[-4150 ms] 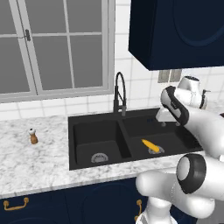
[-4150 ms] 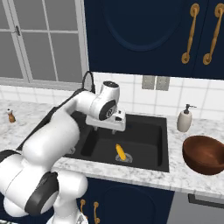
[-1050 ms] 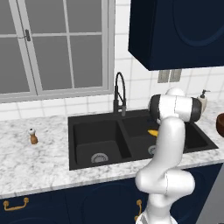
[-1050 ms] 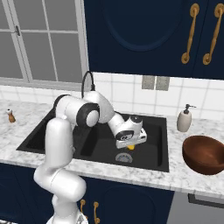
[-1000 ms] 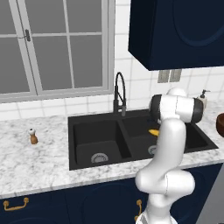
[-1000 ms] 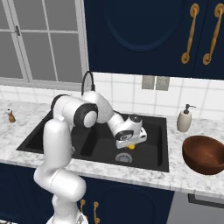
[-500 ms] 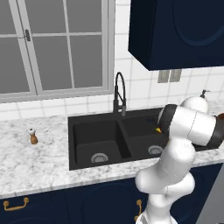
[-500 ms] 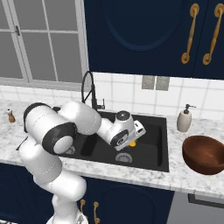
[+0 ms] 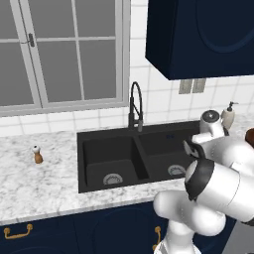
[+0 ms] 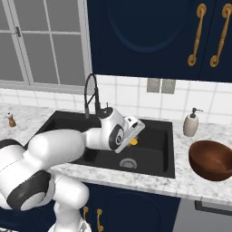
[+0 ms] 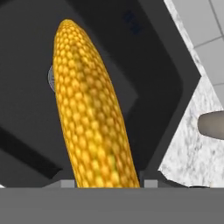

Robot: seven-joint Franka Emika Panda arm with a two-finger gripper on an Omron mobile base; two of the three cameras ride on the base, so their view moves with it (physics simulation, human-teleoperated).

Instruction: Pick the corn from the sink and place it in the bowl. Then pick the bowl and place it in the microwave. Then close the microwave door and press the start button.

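1. From my seat, the claw [image 10: 134, 136] is closed partway around the corn [image 11: 89, 118], which it holds above the right-hand basin of the sink [image 10: 156, 147].
2. In the hand view the cob runs up from between the claw's tips, long and yellow, with the basin's round drain [image 11: 50, 78] partly hidden behind it.
3. In the right base view I see only a small yellow bit of the corn [image 10: 133, 141] at the end of the hand, clear of the basin floor and above the drain [image 10: 128, 163].
4. The bowl [image 10: 213, 159] sits on the counter [image 10: 190, 188] to the right of the sink, well apart from the claw, with nothing in it that I can see.
5. A soap bottle [image 10: 190, 123] stands behind the bowl, near the tiled wall.
6. The black faucet [image 9: 135, 105] rises behind the sink, and a small pepper mill [image 9: 36, 155] stands on the counter far to the left.
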